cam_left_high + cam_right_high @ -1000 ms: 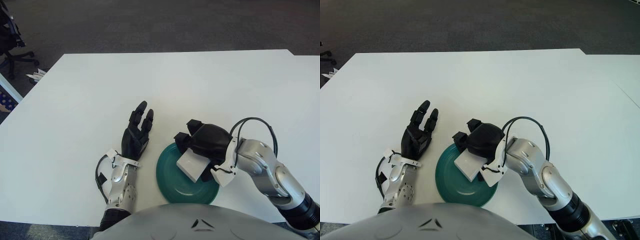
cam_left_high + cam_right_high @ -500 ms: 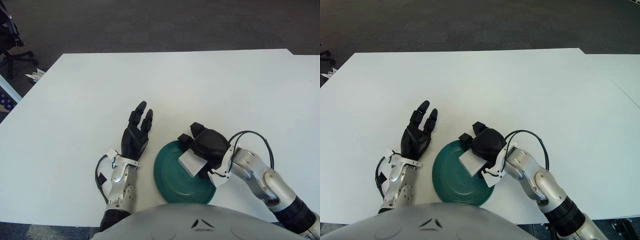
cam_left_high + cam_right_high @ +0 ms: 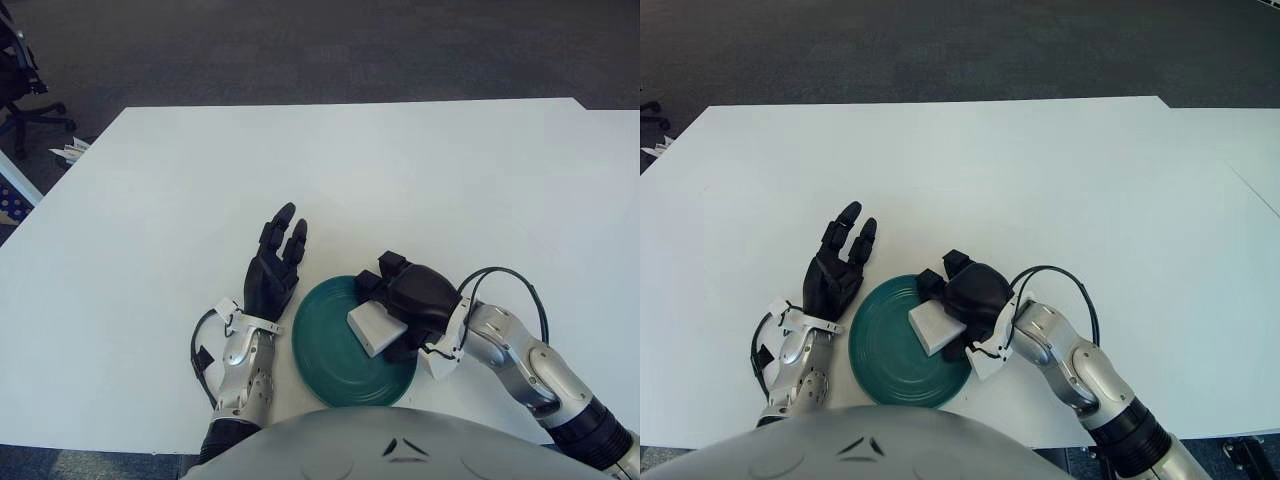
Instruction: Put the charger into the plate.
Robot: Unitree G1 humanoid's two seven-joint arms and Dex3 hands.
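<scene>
On the near part of the white surface [image 3: 400,180] you see a green plate [image 3: 325,350], close to the robot's body. Your right hand [image 3: 415,300] is over the right side of the plate and its fingers are closed around the white charger [image 3: 375,328]. The charger is above the inside of the plate; if it touches the plate, I cannot tell. Your left hand [image 3: 272,275] is just left of the plate, fingers straight and holding nothing.
</scene>
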